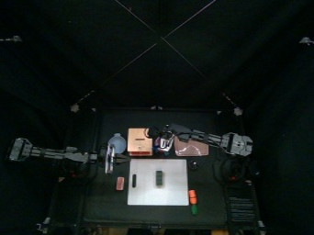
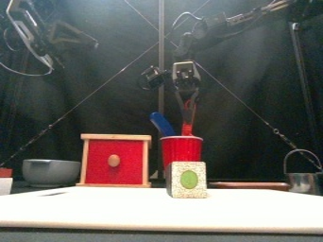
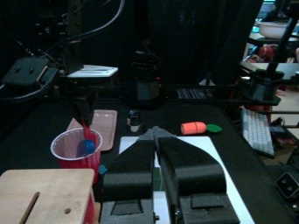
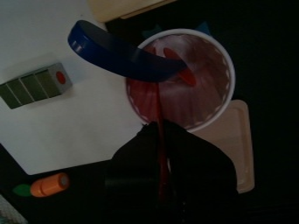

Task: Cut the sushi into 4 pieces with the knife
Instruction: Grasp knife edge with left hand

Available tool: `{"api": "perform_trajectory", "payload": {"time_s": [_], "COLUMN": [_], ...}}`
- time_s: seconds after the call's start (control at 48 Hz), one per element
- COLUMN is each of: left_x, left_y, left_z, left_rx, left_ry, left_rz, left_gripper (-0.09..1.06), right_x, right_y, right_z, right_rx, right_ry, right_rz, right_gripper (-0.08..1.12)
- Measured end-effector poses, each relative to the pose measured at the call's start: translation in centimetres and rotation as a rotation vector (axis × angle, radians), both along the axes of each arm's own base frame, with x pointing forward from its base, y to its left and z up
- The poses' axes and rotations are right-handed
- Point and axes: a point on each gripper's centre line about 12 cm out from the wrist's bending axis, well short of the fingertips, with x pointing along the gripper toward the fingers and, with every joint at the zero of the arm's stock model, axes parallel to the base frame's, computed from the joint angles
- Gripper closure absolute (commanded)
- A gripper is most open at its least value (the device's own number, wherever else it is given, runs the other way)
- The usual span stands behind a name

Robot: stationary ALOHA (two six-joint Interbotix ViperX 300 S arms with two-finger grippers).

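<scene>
Right gripper (image 2: 187, 95) clamps the red knife (image 2: 190, 119) in the red cup (image 2: 183, 153); left gripper (image 3: 158, 137) closed, empty; sushi roll (image 2: 188, 178) looks uncut, every cut remaining.

red knife (image 2: 188, 125) lost to view at both ends: the blade is sunk in the red cup (image 2: 184, 151), the handle swallowed between the closed jaws of the right hand (image 2: 187, 102). the blue knife (image 2: 161, 122) shows us only its top above the rim. looking level from the front, we see just one end face of the sushi roll (image 2: 188, 178), its blocks hidden behind it; from above it is too small for us to count them. the wooden box (image 2: 116, 161) covers part of the blue-grey bowl (image 2: 48, 171), and the picture's right edge cuts the metal cutter (image 2: 301, 176). a small red thing (image 1: 119, 184) beside the white board (image 1: 175, 193) is too small for us to name.
</scene>
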Motion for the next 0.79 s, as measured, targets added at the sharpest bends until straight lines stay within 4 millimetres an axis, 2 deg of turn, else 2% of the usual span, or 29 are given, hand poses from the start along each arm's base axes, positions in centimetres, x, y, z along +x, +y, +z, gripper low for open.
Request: {"api": "perform_trajectory", "payload": {"time_s": [0.104, 0.271, 0.333, 0.458, 0.604, 0.708, 0.792], "left_x": [0.0, 0.0, 0.0, -0.1, -0.3, -0.1, 0.2], "left_y": [0.0, 0.1, 0.1, 0.3, 0.9, 1.0, 1.1], "left_z": [0.1, 0.1, 0.2, 0.7, 1.3, 1.2, 0.9], "left_rx": [0.0, 0.002, 0.002, 0.004, 0.01, 0.003, -0.011], "left_ry": [-0.002, -0.005, -0.017, -0.057, -0.113, -0.112, -0.094], "left_rz": [0.002, 0.003, 0.005, 0.013, 0.041, 0.045, 0.053], "left_gripper": [0.55, 0.54, 0.54, 0.54, 0.54, 0.5, 0.39], "right_x": [-0.3, -2.2, -3.5, -5.5, -7.4, -8.9, -10.7], "right_y": [0.2, 2.2, 3.5, 6.5, 9.6, 10.9, 11.7], "right_z": [2.2, 7.8, 10.4, 13.4, 13.0, 10.9, 9.2], "right_rx": [-0.005, -0.047, -0.073, -0.119, -0.17, -0.229, -0.261], "right_ry": [-0.028, -0.149, -0.224, -0.386, -0.586, -0.753, -0.939], "right_rz": [0.004, 0.031, 0.046, 0.09, 0.155, 0.188, 0.196], "right_gripper": [0.93, 0.93, 0.93, 0.93, 0.93, 0.93, 0.93]}}
